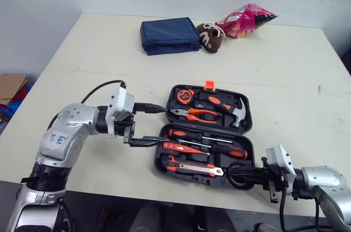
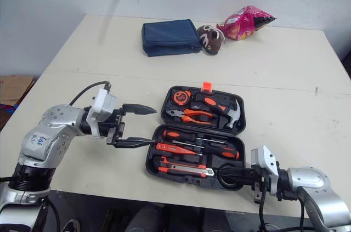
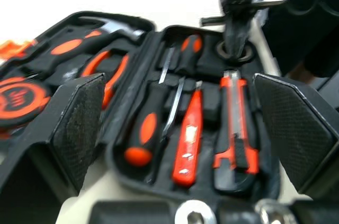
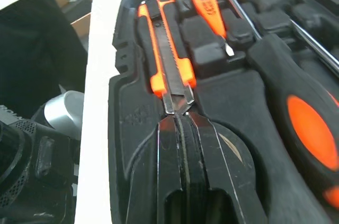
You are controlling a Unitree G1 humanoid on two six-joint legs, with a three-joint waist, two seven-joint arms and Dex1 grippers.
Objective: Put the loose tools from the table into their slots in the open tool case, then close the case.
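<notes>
Left eye view: a black plastic tool case [image 1: 241, 135] lies open on the cream worktop [image 1: 109, 51], towards its near right, with one half far and one half near. The left claw [image 1: 160, 125] hangs at the case's left edge, jaws wide apart, holding nothing. The right claw [image 1: 233, 173] lies in the near half's right corner. Right eye view: a navy fabric pouch [image 2: 171, 37], a brown plush toy [image 2: 211, 38] and a pink snack bag [image 2: 245, 22] sit at the far edge, well apart from the case. Left wrist view: a black-and-orange screwdriver [image 3: 145, 128], an orange tester pen [image 3: 189, 139] and an orange utility knife [image 3: 235, 128] are seated in slots. Right wrist view: the right claw's fingers [image 4: 169, 150] are pressed together on the rim of a black tape roll, with tips just beside the knife's metal end.
</notes>
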